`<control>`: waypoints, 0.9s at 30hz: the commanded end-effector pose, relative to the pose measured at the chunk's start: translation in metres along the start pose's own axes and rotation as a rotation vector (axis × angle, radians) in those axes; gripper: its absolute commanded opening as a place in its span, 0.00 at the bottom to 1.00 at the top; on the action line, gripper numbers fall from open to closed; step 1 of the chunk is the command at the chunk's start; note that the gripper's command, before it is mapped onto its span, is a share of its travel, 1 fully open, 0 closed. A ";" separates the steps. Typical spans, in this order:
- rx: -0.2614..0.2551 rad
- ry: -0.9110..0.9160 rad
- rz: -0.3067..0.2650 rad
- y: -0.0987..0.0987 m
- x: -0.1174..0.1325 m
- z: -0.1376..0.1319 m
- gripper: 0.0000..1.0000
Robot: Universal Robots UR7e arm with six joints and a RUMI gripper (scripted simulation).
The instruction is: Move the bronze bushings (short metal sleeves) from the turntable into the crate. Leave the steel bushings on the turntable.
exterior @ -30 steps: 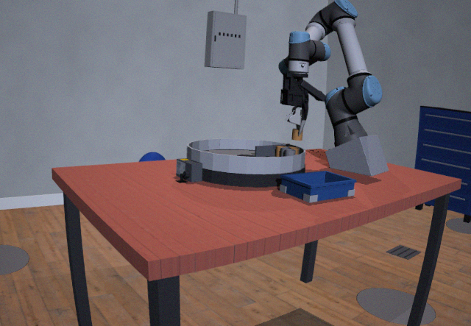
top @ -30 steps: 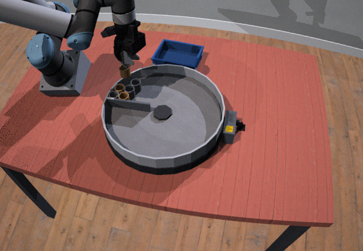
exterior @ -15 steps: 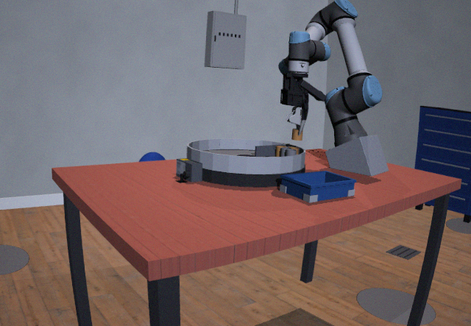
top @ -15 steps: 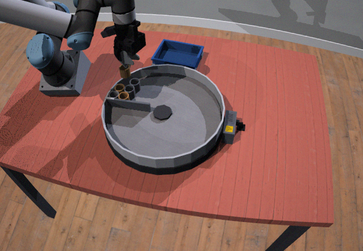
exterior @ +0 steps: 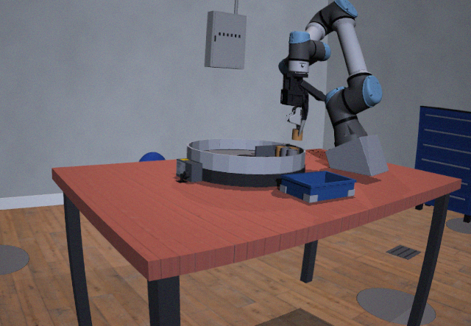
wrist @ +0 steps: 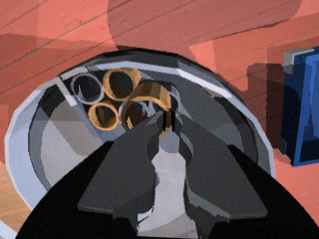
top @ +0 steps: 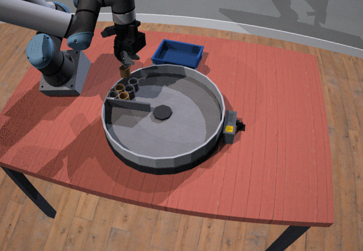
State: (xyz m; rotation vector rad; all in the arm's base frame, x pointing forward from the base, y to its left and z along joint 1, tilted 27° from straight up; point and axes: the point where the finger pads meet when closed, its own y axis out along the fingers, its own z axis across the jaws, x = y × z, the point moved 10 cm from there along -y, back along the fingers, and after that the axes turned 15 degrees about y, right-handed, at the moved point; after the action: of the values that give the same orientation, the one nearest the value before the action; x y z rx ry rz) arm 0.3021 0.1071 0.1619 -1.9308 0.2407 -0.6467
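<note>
My gripper is shut on the wall of a bronze bushing, which hangs upright above the turntable's rim area at the robot's side. Below it, beside the divider, stand a bronze bushing and another bronze bushing. Steel bushings stand among them. The held bushing partly hides the steel ones in the wrist view. The blue crate shows no bushings inside.
The divider wall runs from the turntable's rim toward its dark hub. The raised turntable rim lies between the bushings and the crate. A grey box with a yellow label adjoins the turntable's far side from the robot.
</note>
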 end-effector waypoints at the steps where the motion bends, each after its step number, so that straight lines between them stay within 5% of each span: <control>1: 0.001 0.000 -0.001 0.000 0.000 0.002 0.00; 27: 0.001 0.000 -0.001 -0.001 -0.007 0.054 0.00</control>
State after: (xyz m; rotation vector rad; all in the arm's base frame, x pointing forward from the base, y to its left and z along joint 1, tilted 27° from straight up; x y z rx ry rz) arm 0.3183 0.1402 0.1481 -1.9301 0.2403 -0.6464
